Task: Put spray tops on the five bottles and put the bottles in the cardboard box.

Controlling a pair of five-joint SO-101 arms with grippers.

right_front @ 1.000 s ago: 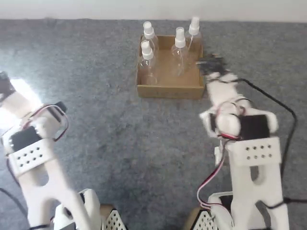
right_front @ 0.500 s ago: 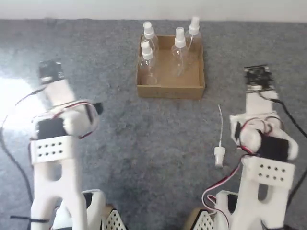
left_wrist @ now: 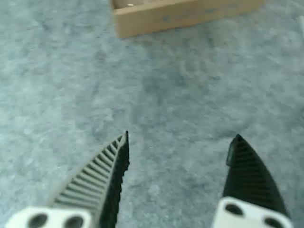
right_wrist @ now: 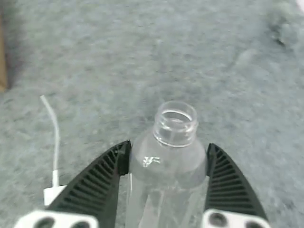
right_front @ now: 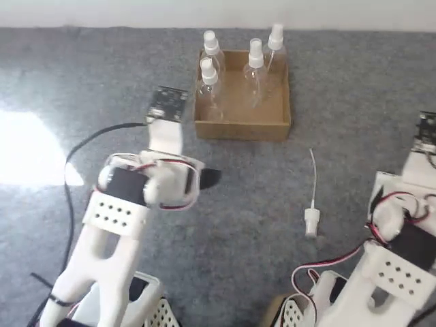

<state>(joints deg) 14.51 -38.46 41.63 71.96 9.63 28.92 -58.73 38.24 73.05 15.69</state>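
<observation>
Four clear bottles with white spray tops point(right_front: 255, 61) stand in the cardboard box point(right_front: 242, 129) at the back of the grey carpet. A loose white spray top point(right_front: 312, 221) lies on the carpet in front of the box's right corner, its thin tube pointing toward the box. My right gripper point(right_wrist: 167, 146) is shut on an uncapped clear bottle point(right_wrist: 169, 164), open neck up, and the spray top point(right_wrist: 51, 192) lies just beside it. My left gripper point(left_wrist: 181, 138) is open with nothing in it, hanging over bare carpet in front of the box point(left_wrist: 180, 14).
The left arm point(right_front: 146, 184) stands over the carpet in front of the box's left corner. The right arm point(right_front: 409, 225) is at the table's right edge. A bright patch of light point(right_front: 27, 153) falls on the carpet at the left.
The left arm swung from the left edge toward the middle, in front of the box. The right arm drew back from the box to the right edge, uncovering the loose spray top.
</observation>
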